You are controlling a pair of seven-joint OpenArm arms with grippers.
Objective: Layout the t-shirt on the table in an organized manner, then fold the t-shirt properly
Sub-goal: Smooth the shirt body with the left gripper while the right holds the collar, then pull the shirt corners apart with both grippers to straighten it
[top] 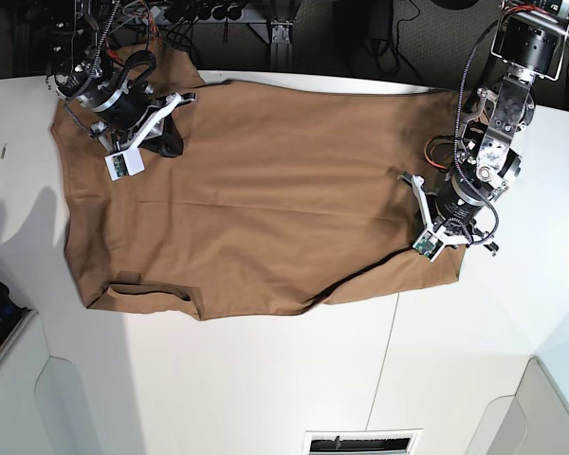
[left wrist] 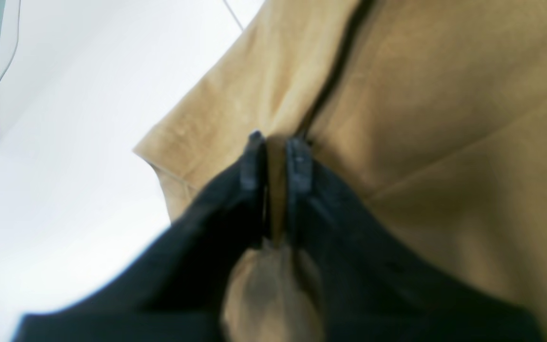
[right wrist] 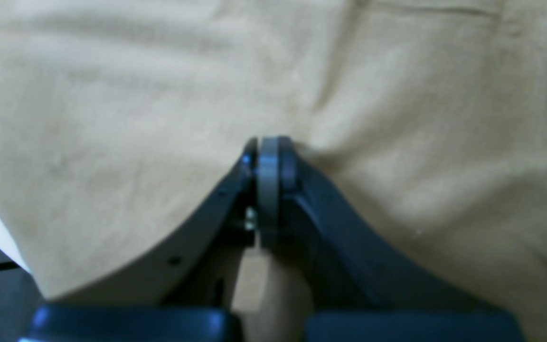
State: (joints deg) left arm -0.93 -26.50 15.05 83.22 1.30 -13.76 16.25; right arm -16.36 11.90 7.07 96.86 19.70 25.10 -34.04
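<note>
Across the white table (top: 266, 379) lies the t-shirt (top: 266, 199), spread wide and mostly flat, reaching from near the far edge toward the middle, with bare tabletop in front of it. It is a plain tan-brown cloth with no print; the surface shows soft ripples, and one dark crease runs up from the pinch point in the left wrist view. The near hem is uneven: a small flap is turned over at one lower corner, and the edge lifts in a shallow curve toward the other.

The left gripper (left wrist: 276, 142) stands at the shirt's near corner on the base view's right, its jaws clenched on a thin ridge of cloth that passes between them. The right gripper (right wrist: 268, 147) sits at the far corner on the opposite side, jaws pressed together; the fabric puckers at its tips, but whether cloth is actually caught there I cannot tell.

The step in hand looks like the laying-out, not yet the fold. To do it well, the two arms should draw apart along the diagonal, keeping the cloth low and taut so the ripples pull out, without lifting so high that the free edges drag and curl. The turned flap would want flattening before any fold begins.
</note>
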